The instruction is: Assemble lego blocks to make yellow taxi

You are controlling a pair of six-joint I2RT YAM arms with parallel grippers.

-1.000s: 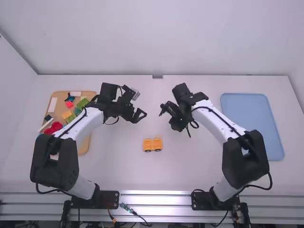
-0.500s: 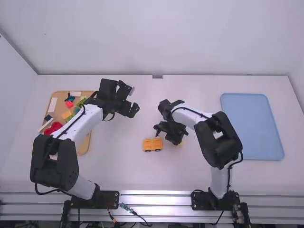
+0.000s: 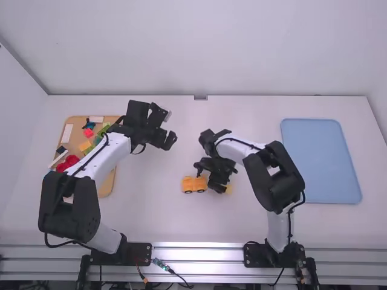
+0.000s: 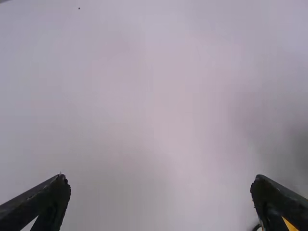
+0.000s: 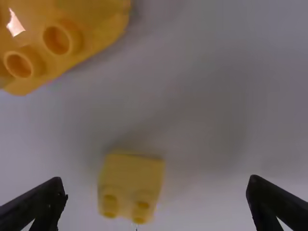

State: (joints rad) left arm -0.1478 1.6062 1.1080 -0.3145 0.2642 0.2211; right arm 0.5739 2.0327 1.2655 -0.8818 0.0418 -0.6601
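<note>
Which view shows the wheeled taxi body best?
High view: taxi body almost whole, two wheels visible. Right wrist view: close-up of its studs, body cut off by the edge. Left wrist view: a corner sliver, part of a wheel.

Looks down on white table (image 4: pixel 154 106) past left claw (image 3: pixel 166 138), fingers (image 4: pixel 54 199) spread wide; catches part of orange car (image 4: pixel 290 225) and black wheel (image 4: pixel 258 227) by one finger.

1. A robotics lab, by its look.
2. The left arm (image 3: pixel 69 199) and right arm (image 3: pixel 275 175) stand mounted at metal rails (image 3: pixel 196 252) along the frame's bottom.
3. Cables (image 3: pixel 172 272) trail at lower centre.
4. A plain white wall (image 3: pixel 181 48) backs the white table (image 3: pixel 151 211).
</note>
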